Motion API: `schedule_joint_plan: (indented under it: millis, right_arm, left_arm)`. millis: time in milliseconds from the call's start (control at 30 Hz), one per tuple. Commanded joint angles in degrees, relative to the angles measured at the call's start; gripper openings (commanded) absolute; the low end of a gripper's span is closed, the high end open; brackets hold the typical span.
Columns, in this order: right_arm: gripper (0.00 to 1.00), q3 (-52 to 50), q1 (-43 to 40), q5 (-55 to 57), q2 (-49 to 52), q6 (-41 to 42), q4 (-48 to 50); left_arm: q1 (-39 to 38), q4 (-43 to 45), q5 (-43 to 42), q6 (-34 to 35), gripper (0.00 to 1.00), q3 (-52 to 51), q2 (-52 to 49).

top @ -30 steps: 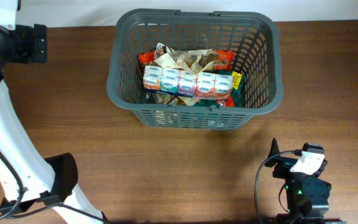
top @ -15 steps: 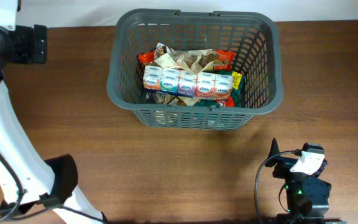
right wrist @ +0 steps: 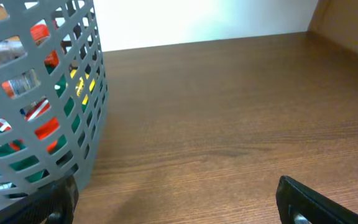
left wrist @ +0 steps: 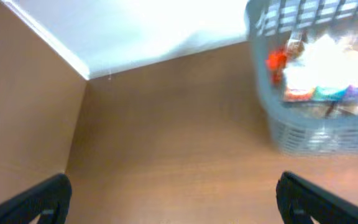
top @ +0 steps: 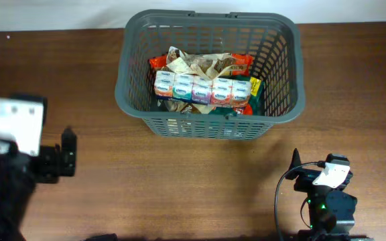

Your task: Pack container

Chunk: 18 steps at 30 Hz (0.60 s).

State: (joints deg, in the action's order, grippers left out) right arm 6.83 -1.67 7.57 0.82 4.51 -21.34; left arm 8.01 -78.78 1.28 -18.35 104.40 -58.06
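Surface: brown wood-grain table (top: 179,174), bare in front of and to both sides of the basket.
Room: white wall (left wrist: 154,25) runs along the table's far edge. A tan panel stands at the left in the left wrist view, and another fills the far right corner in the right wrist view.
Basket (top: 206,126): on the far middle of the table, close to the wall, upright, with a grey lattice.
Contents: a row of 5 small cartons (top: 202,89) lies across the top of the pile. A crumpled brown packet (top: 200,63) and an orange one (top: 158,62) lie behind the row, and a green and yellow packet (top: 254,87) sits at its right end.
Left gripper (left wrist: 176,204): over the left middle of the table, well apart from the basket, fingers spread wide and holding nothing. Its wrist view is blurred.
Right gripper (right wrist: 179,205): low at the near right, near the basket's right front corner, fingers spread wide and empty.
Change: 0.5 s ago the left arm reached up the left edge to the far left corner. Now its wrist and white camera block sit lower, near the table's left middle.
Unchanged: the basket, its contents and the right arm lie as before.
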Motion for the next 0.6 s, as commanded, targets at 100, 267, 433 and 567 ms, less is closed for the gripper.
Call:
schedule_joint_plan:
  millis: [100,267,433,567]
  right_arm:
    - [0.99,-0.5,0.3,0.6,-0.6,0.3,0.2]
    - [0.99,-0.5,0.3,0.6,-0.6,0.3,0.2]
    - [0.99,-0.5,0.3,0.6,-0.6,0.3,0.2]
    - [0.99,-0.5,0.3,0.6,-0.6,0.3,0.2]
  left_arm:
    - [-0.1,26.8,-13.7,7.8,0.99,-41.2,23.5]
    - [-0.2,41.4,-13.5,14.5,0.99,-67.2,36.7]
    - [-2.3,53.4,-13.5,16.5,0.99,-85.5,46.3]
    - [-4.3,57.8,-12.8,16.5,0.99,-93.8,51.7]
